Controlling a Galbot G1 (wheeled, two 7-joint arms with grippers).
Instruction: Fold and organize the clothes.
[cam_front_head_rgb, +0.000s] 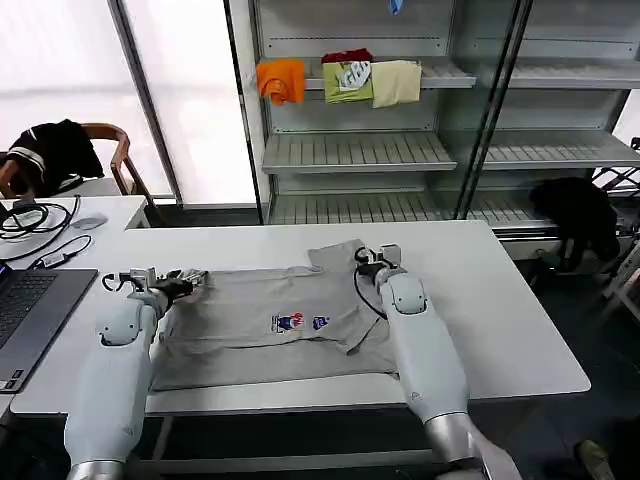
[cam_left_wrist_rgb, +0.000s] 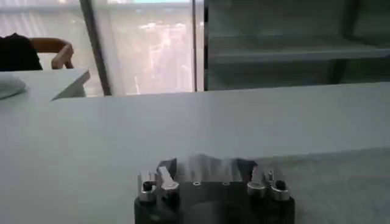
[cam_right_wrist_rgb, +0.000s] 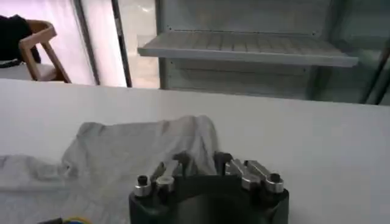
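Observation:
One light grey short-sleeved shirt (cam_front_head_rgb: 250, 345) lies spread across the middle of the white table (cam_front_head_rgb: 500, 320), with a small multicoloured print (cam_front_head_rgb: 298, 322) on top. My left gripper (cam_front_head_rgb: 190, 280) is at the shirt's left edge. In the left wrist view its fingers (cam_left_wrist_rgb: 166, 173) stand apart, and a wavy strip of grey fabric (cam_left_wrist_rgb: 204, 163) sits between them. My right gripper (cam_front_head_rgb: 365, 258) is at the far right sleeve. In the right wrist view it (cam_right_wrist_rgb: 200, 161) is shut on a bunch of the shirt (cam_right_wrist_rgb: 122, 146), and the folds run toward it.
A laptop (cam_front_head_rgb: 25, 310) and cables (cam_front_head_rgb: 35, 215) lie at the table's left. A chair with a black garment (cam_front_head_rgb: 55, 150) stands behind them. Shelves beyond the table hold orange (cam_front_head_rgb: 280, 80), green (cam_front_head_rgb: 347, 82) and cream (cam_front_head_rgb: 397, 82) folded garments. Another black garment (cam_front_head_rgb: 580, 215) is at the right.

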